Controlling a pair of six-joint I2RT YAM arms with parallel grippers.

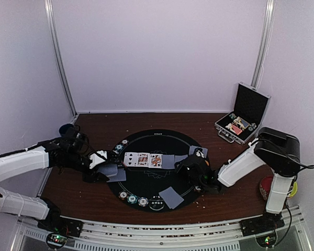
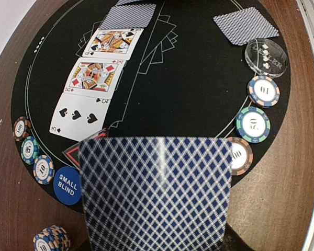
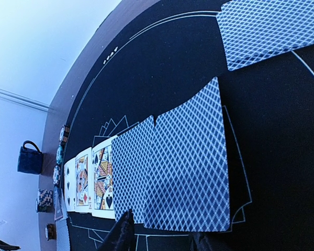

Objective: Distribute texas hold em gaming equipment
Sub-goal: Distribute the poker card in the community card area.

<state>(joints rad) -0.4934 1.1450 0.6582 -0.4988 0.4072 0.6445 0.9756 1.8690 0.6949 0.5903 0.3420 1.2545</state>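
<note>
Left end effector (image 1: pixel 96 168) is clamped on a held deck of cards, back up and flat just above the left rim of the black mat (image 2: pixel 199 89), by the small blind disc (image 2: pixel 67 184) and a chip row (image 2: pixel 30 150). It is probably kept low and face-down so cards can be dealt from it. Right end effector (image 3: pixel 162 239) sits at the near edge of the end card (image 3: pixel 191 162), face-down at the end of the board row with three face-up cards (image 3: pixel 89 183); its fingers (image 3: pixel 123 232) straddle that edge, but I cannot tell whether they pinch it.
</note>
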